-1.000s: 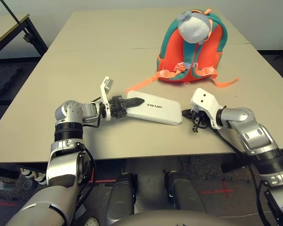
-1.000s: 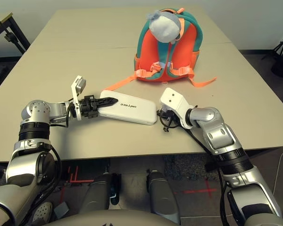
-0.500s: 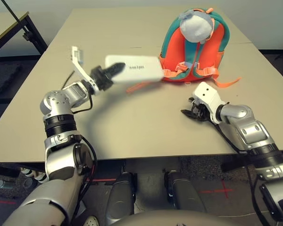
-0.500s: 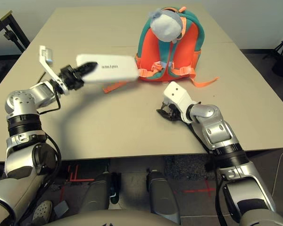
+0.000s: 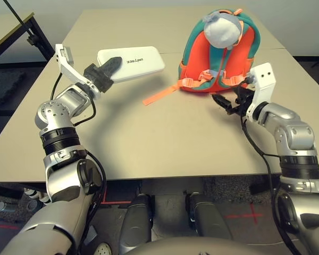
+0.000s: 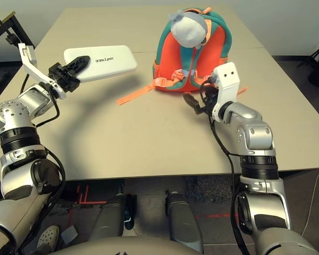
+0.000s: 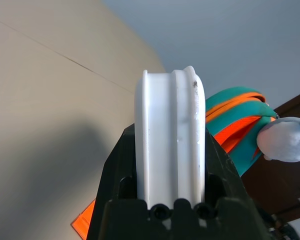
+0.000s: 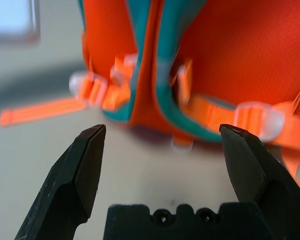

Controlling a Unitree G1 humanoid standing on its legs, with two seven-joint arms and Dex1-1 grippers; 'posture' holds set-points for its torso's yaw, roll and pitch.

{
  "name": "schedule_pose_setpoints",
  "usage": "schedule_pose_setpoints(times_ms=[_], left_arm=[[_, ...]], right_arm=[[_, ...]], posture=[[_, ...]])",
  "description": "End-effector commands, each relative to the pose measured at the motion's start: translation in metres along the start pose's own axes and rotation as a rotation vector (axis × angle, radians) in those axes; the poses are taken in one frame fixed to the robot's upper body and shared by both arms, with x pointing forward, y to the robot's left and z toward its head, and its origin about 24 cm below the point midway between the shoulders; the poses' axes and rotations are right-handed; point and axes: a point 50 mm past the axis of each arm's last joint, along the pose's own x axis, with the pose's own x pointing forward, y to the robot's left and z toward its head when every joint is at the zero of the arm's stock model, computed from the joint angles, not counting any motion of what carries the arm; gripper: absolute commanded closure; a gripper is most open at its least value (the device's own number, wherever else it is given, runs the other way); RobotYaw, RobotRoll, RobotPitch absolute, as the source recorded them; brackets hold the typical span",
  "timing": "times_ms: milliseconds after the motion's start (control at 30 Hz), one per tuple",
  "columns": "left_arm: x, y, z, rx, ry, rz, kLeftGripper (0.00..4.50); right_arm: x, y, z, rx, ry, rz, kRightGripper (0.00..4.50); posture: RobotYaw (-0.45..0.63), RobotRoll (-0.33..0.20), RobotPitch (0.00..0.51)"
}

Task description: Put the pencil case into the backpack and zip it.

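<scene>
Seeing bare tabletop (image 5: 154,138) stretching between my two forearms, giving clear passage up to backpack (image 5: 219,56). Orange strap tail (image 5: 160,95) lying across approach on backpack's left side. Shoulder straps (image 5: 215,58) and buckles (image 5: 187,83) crowding its near face; plush charm (image 5: 221,31) hanging over top, blocking reach there.

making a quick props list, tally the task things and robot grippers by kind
pencil case: 1, white
backpack: 1, orange and teal
plush charm: 1, grey-white, on the backpack
grippers: 2, the left gripper shut on the pencil case, the right gripper open
total: 5
</scene>
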Motion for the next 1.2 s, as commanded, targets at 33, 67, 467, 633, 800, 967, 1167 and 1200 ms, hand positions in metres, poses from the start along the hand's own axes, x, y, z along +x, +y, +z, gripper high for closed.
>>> schedule_pose_setpoints(times_ms=[33, 67, 467, 633, 800, 967, 1167, 1200], left_arm=[[0.000, -0.003, 0.003, 0.023, -0.029, -0.011, 3.21], [0.001, -0.003, 0.002, 0.028, -0.023, -0.010, 3.21], [0.002, -0.005, -0.002, 0.049, -0.016, -0.005, 3.21], [0.002, -0.006, -0.002, 0.056, -0.021, -0.003, 3.21], [0.002, -0.007, -0.003, 0.060, -0.022, -0.002, 3.21], [0.003, -0.007, -0.004, 0.064, -0.023, 0.002, 3.21], [0.006, -0.007, -0.007, 0.068, -0.018, 0.000, 3.21], [0.007, -0.007, -0.008, 0.068, -0.017, -0.001, 3.21]], right_arm=[[0.007, 0.004, 0.009, 0.047, -0.060, 0.002, 0.00], [0.010, 0.005, 0.011, 0.054, -0.071, 0.004, 0.00], [0.052, 0.013, 0.022, 0.030, -0.130, -0.018, 0.00], [0.067, 0.016, 0.018, 0.018, -0.121, -0.004, 0.00], [0.076, 0.019, 0.013, 0.017, -0.113, 0.009, 0.00], [0.076, 0.018, 0.011, -0.015, -0.124, 0.029, 1.33], [0.066, 0.017, 0.016, -0.053, -0.148, 0.063, 3.67], [0.064, 0.017, 0.017, -0.055, -0.153, 0.070, 3.99]], posture=[[-0.08, 0.000, 0.118], [-0.08, 0.000, 0.117], [-0.06, 0.000, 0.108], [-0.05, 0.000, 0.105], [-0.04, 0.000, 0.104], [-0.04, 0.000, 0.101], [-0.06, 0.000, 0.101], [-0.06, 0.000, 0.101]])
